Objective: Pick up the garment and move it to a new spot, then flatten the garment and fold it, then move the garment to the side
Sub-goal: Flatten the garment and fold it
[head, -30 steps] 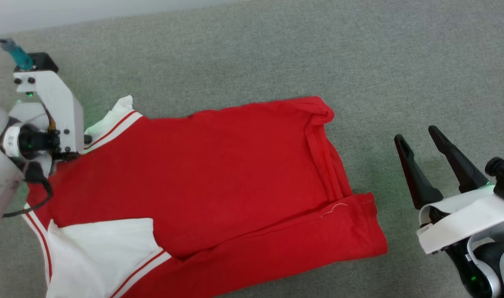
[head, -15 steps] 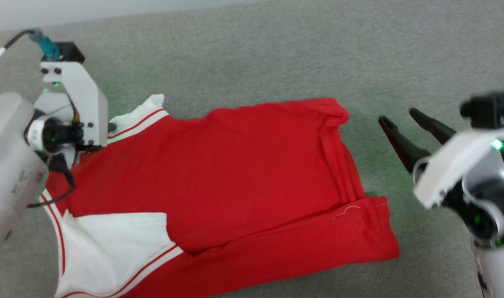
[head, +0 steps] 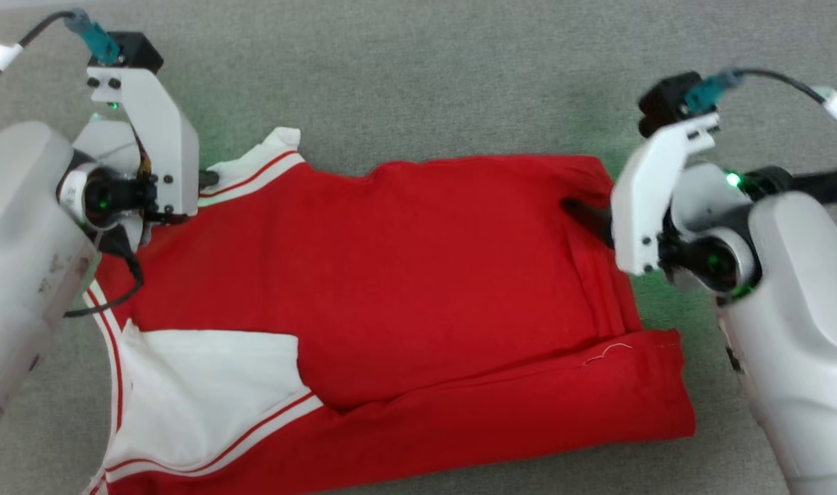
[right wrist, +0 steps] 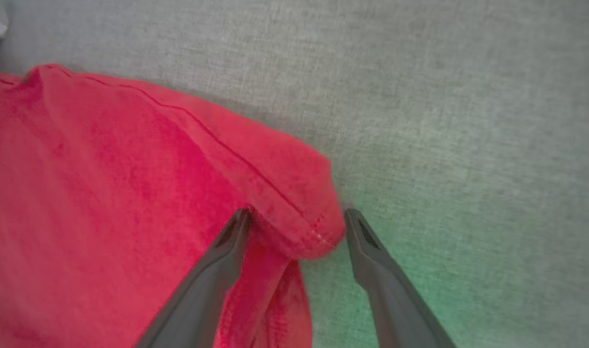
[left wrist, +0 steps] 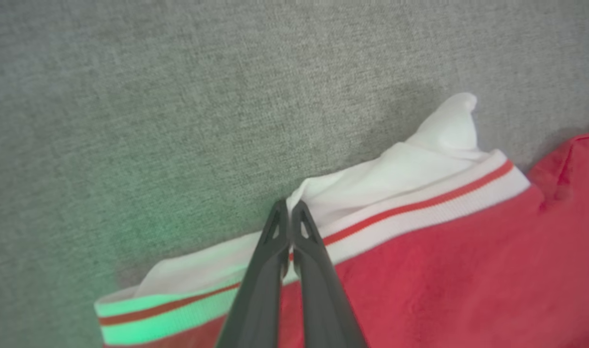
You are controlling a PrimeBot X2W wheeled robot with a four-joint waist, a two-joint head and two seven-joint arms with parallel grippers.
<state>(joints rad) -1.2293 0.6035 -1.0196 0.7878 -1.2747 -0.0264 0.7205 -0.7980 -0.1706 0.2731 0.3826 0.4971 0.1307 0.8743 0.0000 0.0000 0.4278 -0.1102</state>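
White arms (head: 796,330), dark fingers (right wrist: 198,295), black cables (head: 769,71)

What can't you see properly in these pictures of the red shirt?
- Head view: the garment runs off the bottom edge; its lower corner is cut off.
- Head view: a white bracket hides most of the right gripper.
- Left wrist view: the left gripper covers the cloth it pinches.

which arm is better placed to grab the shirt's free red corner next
Right: the right gripper stands open around the red corner of the garment, likely needing only to close; the left gripper is shut on the striped sleeve edge.
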